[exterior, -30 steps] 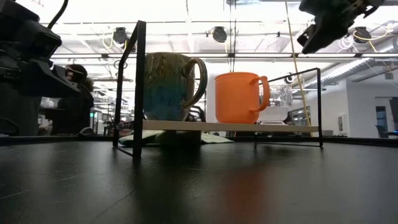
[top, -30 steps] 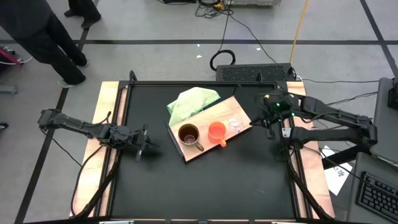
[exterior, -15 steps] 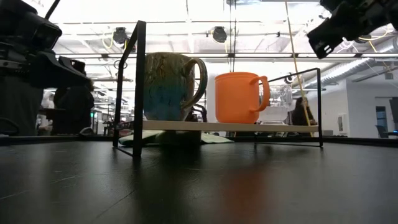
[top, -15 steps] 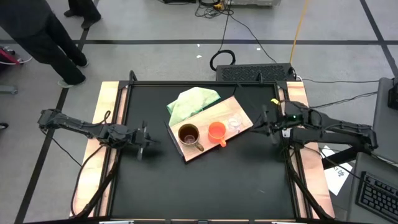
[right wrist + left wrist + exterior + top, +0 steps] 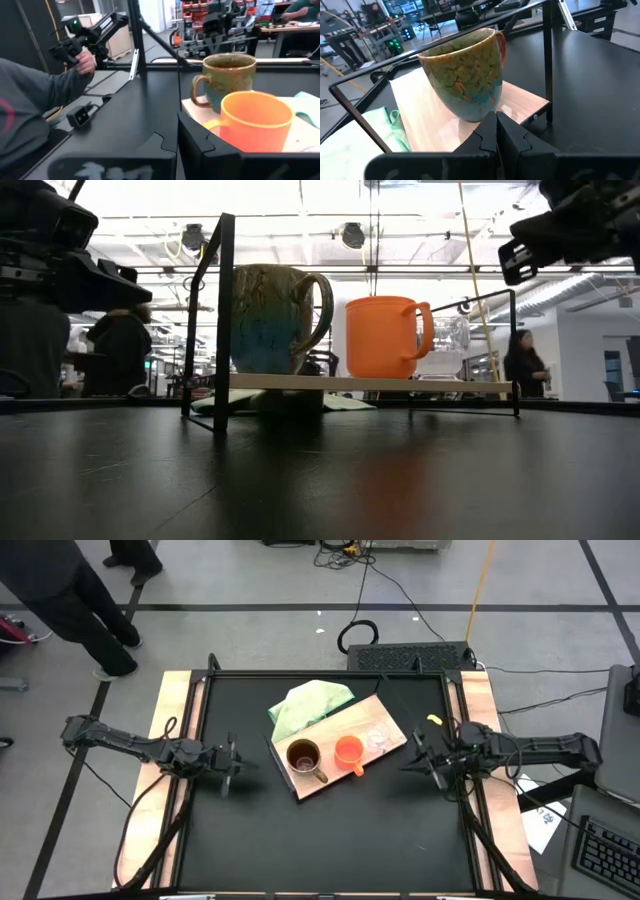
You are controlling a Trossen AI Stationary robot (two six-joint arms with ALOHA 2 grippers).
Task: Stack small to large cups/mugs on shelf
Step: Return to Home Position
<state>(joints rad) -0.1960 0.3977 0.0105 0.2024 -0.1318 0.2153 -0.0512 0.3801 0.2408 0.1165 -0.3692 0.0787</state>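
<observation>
Well, all three cups stood in a row on the shelf (image 5: 335, 726), which lay slantwise across the middle of the black table (image 5: 330, 840). The brown mug (image 5: 303, 756) was at the end nearer the left arm, with the orange cup (image 5: 348, 751) just beside it in the middle. The small clear glass cup (image 5: 377, 738) was at the end nearer the right arm. From table height I saw the shelf as a pale board raised on a black wire frame, with the handles of the mug and the orange cup both turned toward the glass cup's end. A light green cloth (image 5: 308, 703) lay at the shelf's far edge, partly beneath it.

My left gripper (image 5: 230, 766) hung over the left part of the table, well apart from the shelf and pointing at the brown mug, which filled its wrist camera. Its fingers were pressed together with nothing between them.

My right gripper (image 5: 418, 753) hung near the table's right edge, apart from the shelf and just beyond the glass cup's end. Its fingers were likewise closed and held nothing. Its wrist camera looked past the orange cup to the brown mug behind.

A sheet of paper (image 5: 545, 820) lay off the table's right side, its marks too small for me to read.
</observation>
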